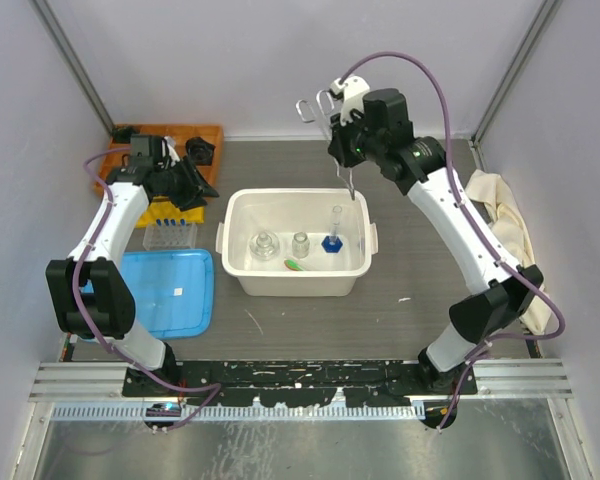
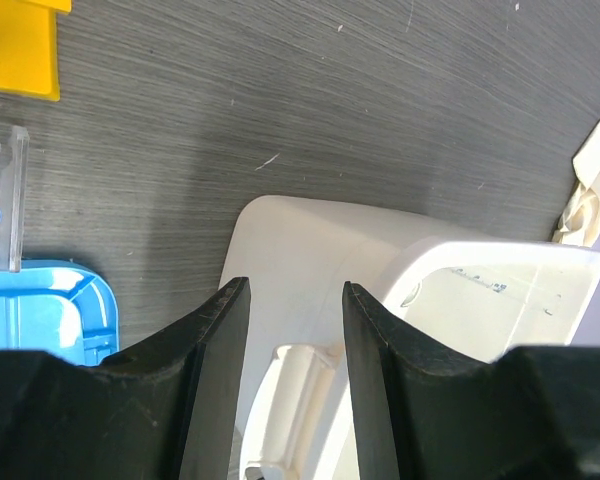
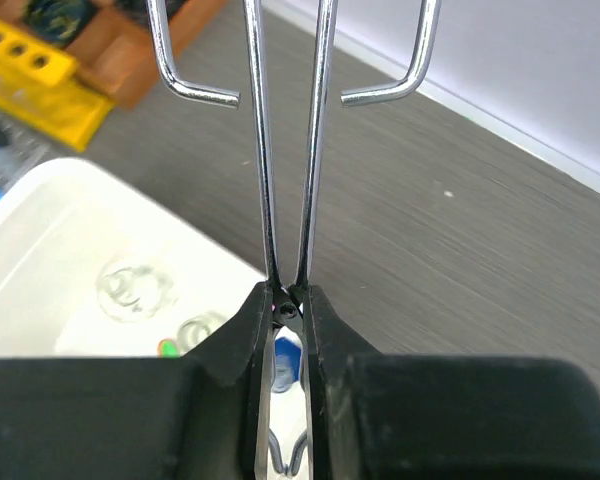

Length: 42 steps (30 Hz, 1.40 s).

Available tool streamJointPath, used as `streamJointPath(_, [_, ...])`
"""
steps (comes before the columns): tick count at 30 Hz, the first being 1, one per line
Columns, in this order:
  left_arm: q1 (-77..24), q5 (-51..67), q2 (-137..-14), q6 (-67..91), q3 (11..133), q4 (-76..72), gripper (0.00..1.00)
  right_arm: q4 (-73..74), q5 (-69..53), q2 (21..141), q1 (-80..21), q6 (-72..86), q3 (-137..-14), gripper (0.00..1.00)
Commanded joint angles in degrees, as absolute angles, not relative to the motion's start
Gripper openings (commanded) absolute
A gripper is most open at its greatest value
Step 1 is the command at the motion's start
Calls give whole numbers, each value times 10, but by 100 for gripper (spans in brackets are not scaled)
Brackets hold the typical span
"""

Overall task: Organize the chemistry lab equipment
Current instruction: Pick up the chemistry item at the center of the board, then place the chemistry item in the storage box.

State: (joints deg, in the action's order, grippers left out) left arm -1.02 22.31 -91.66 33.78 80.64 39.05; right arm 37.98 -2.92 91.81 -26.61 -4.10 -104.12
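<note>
Forceps [image 1: 350, 184] in right hand [image 1: 346, 143] above white tub [image 1: 295, 194]

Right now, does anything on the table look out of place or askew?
Only the cream cloth stands out: it lies crumpled at the right edge of the table. The glassware in the white tub looks unbroken, nothing spilled.

Right wrist: forceps [image 3: 262, 150] handle loops run off the top edge, lower shafts visible between the fingers [image 3: 235, 340] of the right gripper [image 3: 290, 295]. Glassware [image 3: 130, 290] in the white bin [image 3: 30, 220] is blurred, so the pieces can't be told apart; green spoon [image 3: 168, 348] is only a speck.

Left wrist: yellow rack [image 2: 20, 50], blue tray [image 2: 40, 310], cloth [image 2: 590, 180] all clipped by edges; bin's near end sits behind the left gripper [image 2: 292, 288].

Top view: left arm [image 1: 110, 220] covers part of rack and orange tray [image 1: 212, 135] — blue caps [image 1: 172, 224] small but countable.
</note>
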Motion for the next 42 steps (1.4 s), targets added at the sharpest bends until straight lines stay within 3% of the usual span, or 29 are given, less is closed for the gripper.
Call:
streamJointPath(1, [-8,233,-906,342,805,367,44,437,-119,950,-313,-99,-1107,1])
streamJointPath(15, [-8,232,-900,341,795,371,44,565,-144,1039,-470,-144,-1119,1])
streamJointPath(42, [-10,231,-899,338,803,388,44,541,-46,1040,-520,-165,-966,1])
